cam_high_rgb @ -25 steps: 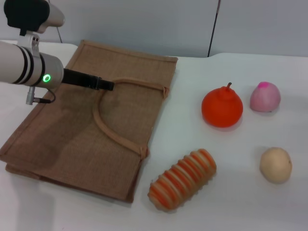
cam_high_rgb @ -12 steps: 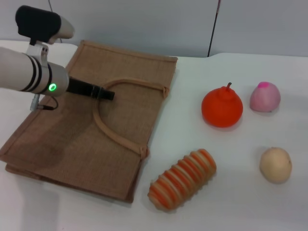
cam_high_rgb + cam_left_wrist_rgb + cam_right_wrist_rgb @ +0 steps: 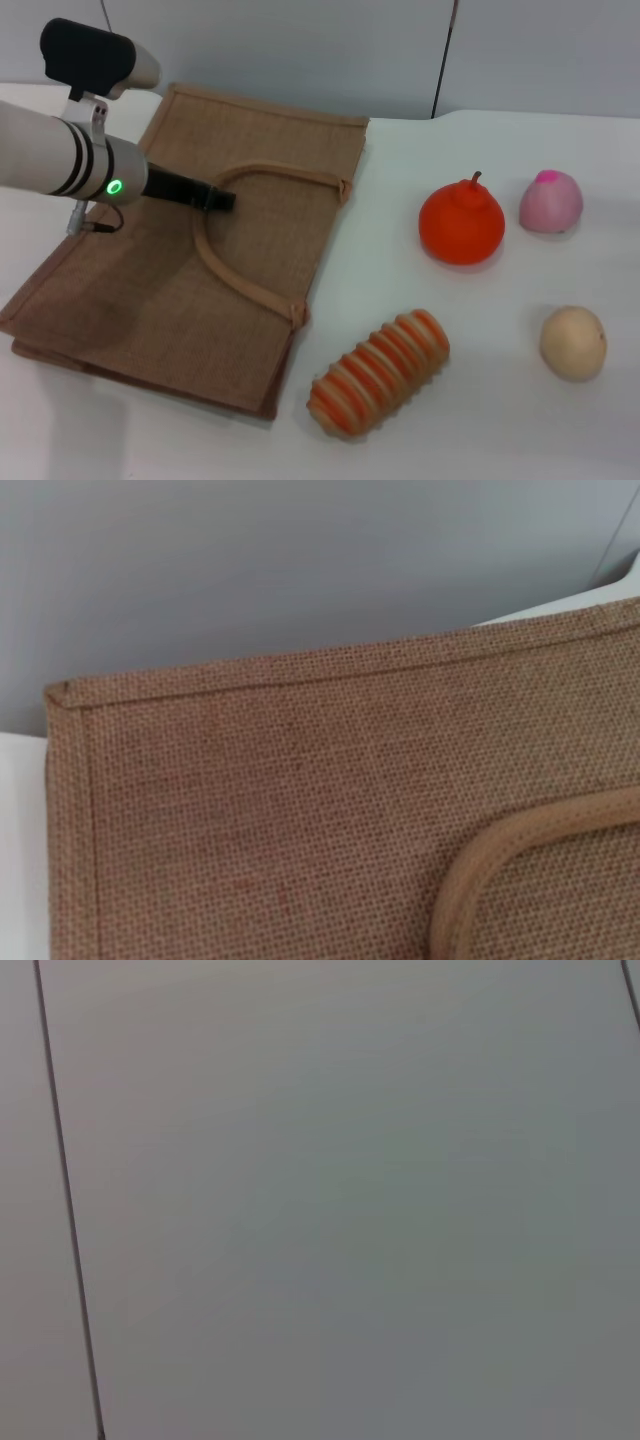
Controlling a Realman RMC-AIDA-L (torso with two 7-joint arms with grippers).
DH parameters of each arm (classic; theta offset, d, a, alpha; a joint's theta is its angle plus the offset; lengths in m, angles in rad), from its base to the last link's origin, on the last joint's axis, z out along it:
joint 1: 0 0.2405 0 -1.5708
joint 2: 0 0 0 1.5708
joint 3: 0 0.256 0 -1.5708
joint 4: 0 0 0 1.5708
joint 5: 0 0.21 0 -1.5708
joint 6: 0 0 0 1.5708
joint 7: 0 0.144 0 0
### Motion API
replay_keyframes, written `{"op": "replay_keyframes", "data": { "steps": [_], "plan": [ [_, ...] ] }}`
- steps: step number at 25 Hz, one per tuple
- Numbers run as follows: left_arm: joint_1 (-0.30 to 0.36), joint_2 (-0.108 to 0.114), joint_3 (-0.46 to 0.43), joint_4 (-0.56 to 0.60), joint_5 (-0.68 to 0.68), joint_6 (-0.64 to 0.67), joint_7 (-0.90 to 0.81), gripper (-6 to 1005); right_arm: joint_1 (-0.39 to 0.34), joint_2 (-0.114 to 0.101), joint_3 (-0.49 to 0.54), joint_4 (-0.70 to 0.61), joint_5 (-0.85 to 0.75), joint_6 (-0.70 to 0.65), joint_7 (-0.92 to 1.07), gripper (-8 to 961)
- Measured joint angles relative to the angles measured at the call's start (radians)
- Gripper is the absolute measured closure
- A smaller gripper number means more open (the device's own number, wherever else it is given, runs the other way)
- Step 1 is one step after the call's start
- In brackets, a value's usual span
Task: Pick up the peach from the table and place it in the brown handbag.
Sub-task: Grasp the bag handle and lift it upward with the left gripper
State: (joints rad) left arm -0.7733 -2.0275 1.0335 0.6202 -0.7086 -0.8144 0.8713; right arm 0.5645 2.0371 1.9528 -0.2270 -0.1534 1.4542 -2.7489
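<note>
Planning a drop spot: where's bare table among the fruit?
Bare table lies between the brown handbag and the orange fruit, and near the front right corner. It is crowded where the peach, orange fruit and beige ball sit.

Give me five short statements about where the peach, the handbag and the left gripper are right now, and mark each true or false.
1. The peach lies inside the brown handbag. False: it sits on the white table, far to the right of the bag.
2. The left gripper is over the handbag, at the bag's loop handle. True.
3. The orange stemmed fruit lies between the handbag and the peach. True.
4. The handbag stands upright. False: it lies flat on the table.
5. The left gripper holds the beige ball. False: the ball rests on the table near the right edge, nearer the robot than the peach, with no gripper by it.
</note>
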Motion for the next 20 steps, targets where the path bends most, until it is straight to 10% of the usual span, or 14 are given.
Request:
{"op": "replay_keyframes", "data": {
  "steps": [20],
  "plan": [
    [0.012, -0.004, 0.007, 0.005, -0.048, 0.018, 0.002, 874, 0.000, 0.000, -0.006, 0.000, -0.010, 0.000, 0.000, 75]
  ]
}}
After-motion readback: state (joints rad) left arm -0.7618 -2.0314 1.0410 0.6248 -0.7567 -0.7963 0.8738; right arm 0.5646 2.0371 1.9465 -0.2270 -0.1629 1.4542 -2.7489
